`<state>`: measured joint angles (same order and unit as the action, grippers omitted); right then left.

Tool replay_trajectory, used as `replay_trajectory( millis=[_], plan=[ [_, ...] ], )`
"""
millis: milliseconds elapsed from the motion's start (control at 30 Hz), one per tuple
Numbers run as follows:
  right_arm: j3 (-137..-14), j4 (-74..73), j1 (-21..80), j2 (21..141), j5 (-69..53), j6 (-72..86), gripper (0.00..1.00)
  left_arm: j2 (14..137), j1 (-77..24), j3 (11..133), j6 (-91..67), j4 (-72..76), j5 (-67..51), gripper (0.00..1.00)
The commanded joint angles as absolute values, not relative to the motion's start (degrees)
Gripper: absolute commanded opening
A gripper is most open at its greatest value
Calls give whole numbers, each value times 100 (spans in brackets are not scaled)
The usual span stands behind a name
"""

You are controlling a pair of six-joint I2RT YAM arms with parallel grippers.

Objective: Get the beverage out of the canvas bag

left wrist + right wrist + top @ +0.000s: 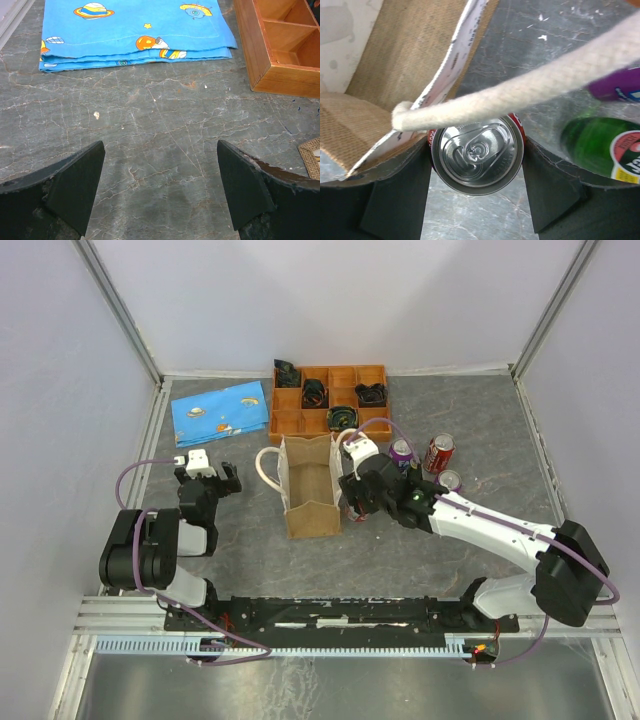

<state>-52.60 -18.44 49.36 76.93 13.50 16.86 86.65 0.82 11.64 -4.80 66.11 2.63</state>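
We see the red aluminium beverage can (pixel 477 152), low centre of the right wrist frame just beside the tan canvas bag's (pixel 405 50) wall, pinched across its round sides by the right gripper (pixel 477 172), and judge it smooth, rigid yet dentable, while the left gripper (pixel 160 170) hangs spread and empty.

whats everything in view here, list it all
canvas bag: one, tan with cream rope handles, table centre
red can: one, red, held beside the bag wall
loose cans: three, purple, red, third unclear, right of bag
green container: one, green, beside held can; maybe that third
wooden tray: one, orange-brown, behind bag
black items: four, black, in tray compartments
cloth: one, blue planet print, left of tray
left gripper: one, black, open and empty
right gripper: one, black, shut on red can
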Motion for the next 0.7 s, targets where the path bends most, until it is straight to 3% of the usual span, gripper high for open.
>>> replay_trajectory(
  millis=[0,400,667],
  plan=[
    [-5592,-1290,4846,7505,2034,1345,0,8701,60,1305,-227,6836,281,99],
    [-4972,106,4117,7780,1742,1043,0,8698,59,1301,-228,6836,281,99],
    [-5097,207,3765,8119,1493,1049,0,8701,61,1301,-227,6838,286,99]
  ],
)
